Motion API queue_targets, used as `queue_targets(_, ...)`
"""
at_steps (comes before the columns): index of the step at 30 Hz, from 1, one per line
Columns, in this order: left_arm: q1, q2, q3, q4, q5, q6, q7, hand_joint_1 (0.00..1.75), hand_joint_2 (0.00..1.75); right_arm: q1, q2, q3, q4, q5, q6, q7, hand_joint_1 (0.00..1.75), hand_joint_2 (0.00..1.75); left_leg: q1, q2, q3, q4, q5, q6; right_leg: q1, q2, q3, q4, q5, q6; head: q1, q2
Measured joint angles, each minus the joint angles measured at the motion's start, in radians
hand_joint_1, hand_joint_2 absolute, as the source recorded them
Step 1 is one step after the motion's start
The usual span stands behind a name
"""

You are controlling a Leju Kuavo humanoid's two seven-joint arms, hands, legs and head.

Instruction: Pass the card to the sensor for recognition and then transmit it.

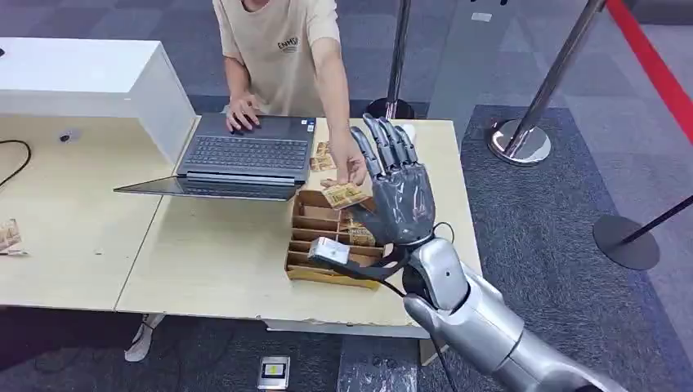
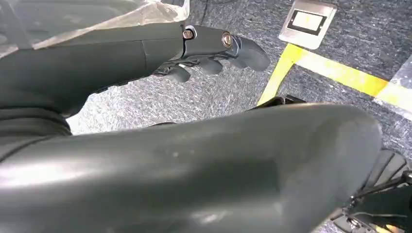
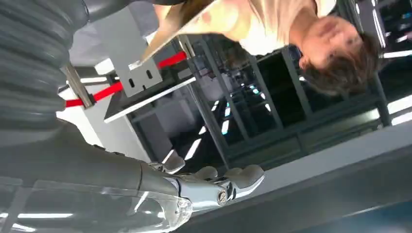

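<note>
While the right robot hand (image 1: 398,189) is raised over the bench (image 1: 221,269), the scene is read as follows:

Right robot hand: it is held upright with the fingers (image 1: 391,143) spread and straight; nothing is grasped, so it is released.

Card: the card (image 1: 344,195) is pinched by a person's hand (image 1: 350,167) just beside the palm of the right robot hand, at its thumb side; whether card and palm touch cannot be told.

Left robot hand: the left robot hand (image 2: 214,51) is seen hanging over the grey floor (image 2: 204,97); its fingers are open and nearly straight and nothing is held.

Tray: a cardboard tray (image 1: 304,245) with compartments is set on the bench below the right robot hand; more cards lie in it.

Sensor: a small white device (image 1: 328,250) is fixed to the right wrist, above the tray.

Laptop: a laptop (image 1: 245,155) lies open beyond the tray, well apart from the right robot hand, with the person's other hand (image 1: 243,110) on it.
</note>
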Motion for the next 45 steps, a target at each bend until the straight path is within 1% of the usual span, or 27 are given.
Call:
queue_targets(1,0.0,0.0,0.0,0.0,-0.002,-0.001,0.0,0.0,0.0,-0.003,-0.006,0.006,0.005,-0.001,0.002,-0.002,0.0,1.75,0.0,0.0,0.0,0.0,0.0,0.0,0.0,0.0,0.0,0.0,0.0,0.0,0.0,0.0)
queue_targets(2,0.0,0.0,0.0,0.0,-0.002,-0.001,-0.001,0.0,0.0,-0.006,-0.012,0.012,0.008,-0.005,0.002,-0.003,1.4,1.75,0.0,0.0,0.0,0.0,0.0,0.0,0.0,0.0,0.0,0.0,0.0,0.0,0.0,0.0)
queue_targets(3,0.0,0.0,0.0,0.0,-0.002,-0.001,-0.002,0.0,0.0,-0.007,-0.015,0.016,0.013,-0.015,0.001,-0.006,1.75,1.75,0.0,0.0,0.0,0.0,0.0,0.0,0.0,0.0,0.0,0.0,0.0,0.0,0.0,0.0)
queue_targets(9,0.0,0.0,0.0,0.0,-0.006,-0.002,-0.005,0.0,0.0,-0.007,-0.031,0.038,0.02,-0.059,-0.008,-0.013,1.75,1.75,0.0,0.0,0.0,0.0,0.0,0.0,0.0,0.0,0.0,0.0,0.0,0.0,0.0,0.0)
queue_targets(19,-0.001,-0.001,-0.001,0.0,-0.01,-0.002,-0.006,0.0,0.0,-0.01,-0.037,0.066,0.029,-0.106,-0.01,-0.032,1.75,1.75,0.0,0.0,0.0,0.0,0.0,0.0,0.0,0.0,0.0,0.0,0.0,0.0,0.0,0.0)
queue_targets(23,-0.001,-0.001,-0.001,0.0,-0.013,-0.002,-0.006,0.0,0.0,-0.014,-0.037,0.076,0.034,-0.123,-0.022,-0.034,1.75,1.75,0.0,0.0,0.0,0.0,0.0,0.0,0.0,0.0,0.0,0.0,0.0,0.0,0.0,0.0)
queue_targets(25,-0.001,-0.001,-0.001,0.0,-0.013,-0.002,-0.006,0.0,0.0,-0.014,-0.036,0.077,0.038,-0.158,-0.038,-0.04,1.75,1.75,0.0,0.0,0.0,0.0,0.0,0.0,0.0,0.0,0.0,0.0,0.0,0.0,0.0,0.0)
queue_targets(26,-0.001,-0.001,-0.001,0.0,-0.013,-0.002,-0.006,0.0,0.0,-0.013,-0.035,0.077,0.039,-0.199,-0.049,-0.052,1.75,1.75,0.0,0.0,0.0,0.0,0.0,0.0,0.0,0.0,0.0,0.0,0.0,0.0,0.0,0.0)
queue_targets(28,-0.001,-0.001,-0.001,0.0,-0.012,-0.002,-0.008,0.0,0.0,0.003,-0.029,0.065,0.043,-0.352,-0.067,-0.102,1.75,1.75,0.0,0.0,0.0,0.0,0.0,0.0,0.0,0.0,0.0,0.0,0.0,0.0,0.0,0.0)
queue_targets(29,-0.001,-0.001,-0.001,0.0,-0.01,-0.002,-0.01,0.0,0.0,0.015,-0.024,0.051,0.044,-0.425,-0.069,-0.13,1.75,1.75,0.0,0.0,0.0,0.0,0.0,0.0,0.0,0.0,0.0,0.0,0.0,0.0,0.0,0.0)
queue_targets(32,-0.001,-0.001,-0.001,0.0,-0.008,-0.002,-0.012,0.0,0.0,0.043,-0.011,0.01,0.058,-0.587,-0.071,-0.221,1.75,1.75,0.0,0.0,0.0,0.0,0.0,0.0,0.0,0.0,0.0,0.0,0.0,0.0,0.0,0.0)
queue_targets(38,-0.001,-0.001,-0.001,0.0,0.006,-0.002,-0.013,0.0,0.0,0.081,0.001,-0.083,0.149,-0.911,-0.072,-0.343,1.75,1.75,0.0,0.0,0.0,0.0,0.0,0.0,0.0,0.0,0.0,0.0,0.0,0.0,0.0,0.0)
queue_targets(39,-0.001,-0.001,-0.001,0.0,0.01,-0.001,-0.013,0.0,0.0,0.089,0.002,-0.101,0.173,-0.945,-0.072,-0.357,1.75,1.75,0.0,0.0,0.0,0.0,0.0,0.0,0.0,0.0,0.0,0.0,0.0,0.0,0.0,0.0)
queue_targets(45,0.0,-0.001,-0.001,0.0,0.023,0.007,-0.013,0.0,0.0,0.119,0.005,-0.175,0.328,-1.058,-0.071,-0.407,1.75,1.75,0.0,0.0,0.0,0.0,0.0,0.0,0.0,0.0,0.0,-0.001,0.0,0.0,0.0,0.0)
